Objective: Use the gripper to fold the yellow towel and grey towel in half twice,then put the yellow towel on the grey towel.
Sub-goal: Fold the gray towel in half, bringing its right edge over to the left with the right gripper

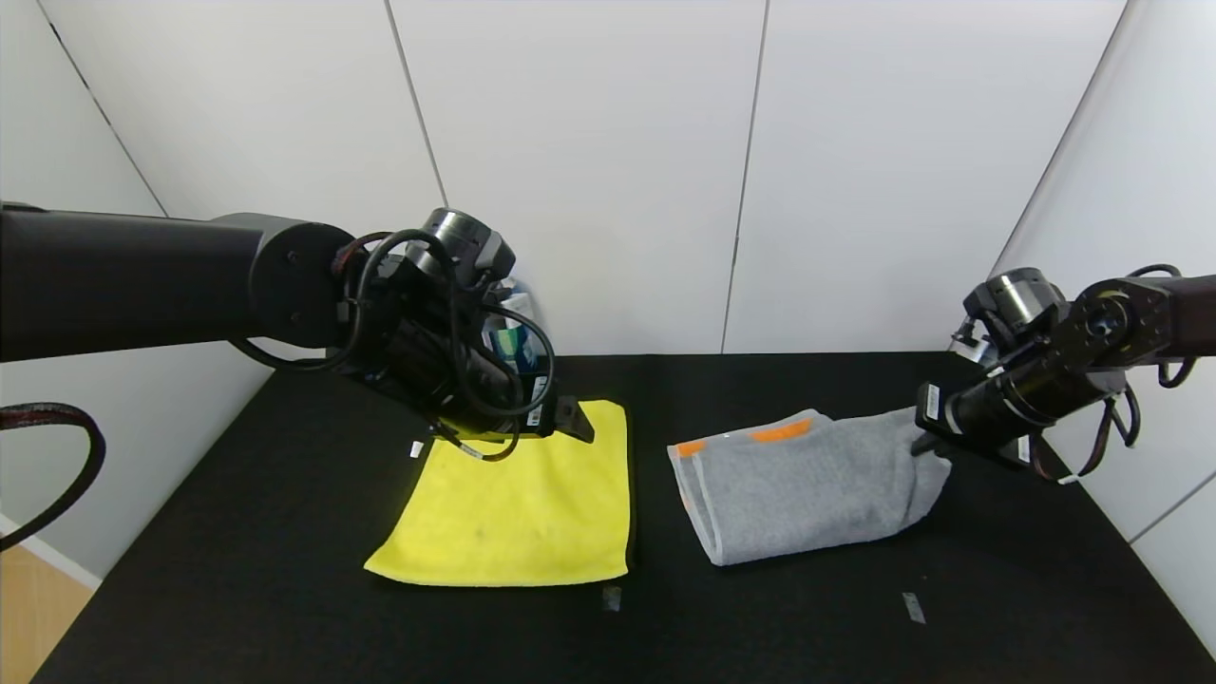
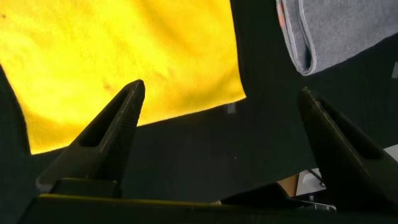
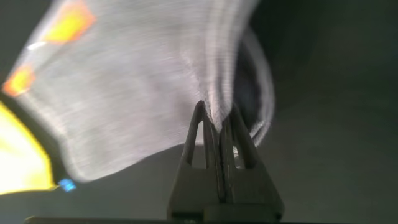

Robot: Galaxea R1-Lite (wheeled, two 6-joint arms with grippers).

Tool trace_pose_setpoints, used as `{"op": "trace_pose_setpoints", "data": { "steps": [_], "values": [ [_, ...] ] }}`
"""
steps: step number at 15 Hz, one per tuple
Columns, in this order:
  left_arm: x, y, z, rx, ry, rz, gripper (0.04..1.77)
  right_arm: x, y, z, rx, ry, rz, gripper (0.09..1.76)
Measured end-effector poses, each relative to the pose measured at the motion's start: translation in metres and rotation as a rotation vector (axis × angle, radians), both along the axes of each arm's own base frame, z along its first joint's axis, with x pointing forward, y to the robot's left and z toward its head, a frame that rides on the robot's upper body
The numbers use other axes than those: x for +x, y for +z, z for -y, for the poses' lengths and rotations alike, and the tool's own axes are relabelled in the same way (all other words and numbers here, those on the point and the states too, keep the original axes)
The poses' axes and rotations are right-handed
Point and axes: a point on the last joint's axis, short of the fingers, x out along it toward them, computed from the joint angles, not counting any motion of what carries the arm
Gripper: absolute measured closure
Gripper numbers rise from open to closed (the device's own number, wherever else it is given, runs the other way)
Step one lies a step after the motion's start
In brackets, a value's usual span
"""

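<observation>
black counter carries all | bright yellow fluffy towel flat at left | left gripper spread wide above its far edge | right gripper pinching folded grey terry towel right corner, raised

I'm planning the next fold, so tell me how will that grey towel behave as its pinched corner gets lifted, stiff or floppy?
Probably floppy: the grey towel already drapes and creases toward the right end effector, which is shut on its edge. Likely light, since one pinched corner raises it. Its folded layers may slide apart, being loose at the orange-patched end.
</observation>
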Motion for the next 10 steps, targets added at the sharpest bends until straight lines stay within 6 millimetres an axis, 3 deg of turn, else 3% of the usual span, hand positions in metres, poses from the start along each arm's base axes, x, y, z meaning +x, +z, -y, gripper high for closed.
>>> {"op": "trace_pose_setpoints", "data": {
  "steps": [6, 10],
  "values": [
    [-0.001, 0.001, -0.004, 0.002, 0.01, -0.001, 0.09, 0.003, 0.036, -0.1, 0.044, 0.178, 0.057, 1.73],
    [0.001, 0.0, -0.01, 0.002, 0.026, -0.004, 0.09, 0.004, 0.021, -0.152, 0.039, 0.28, 0.009, 1.73]
  ]
}}
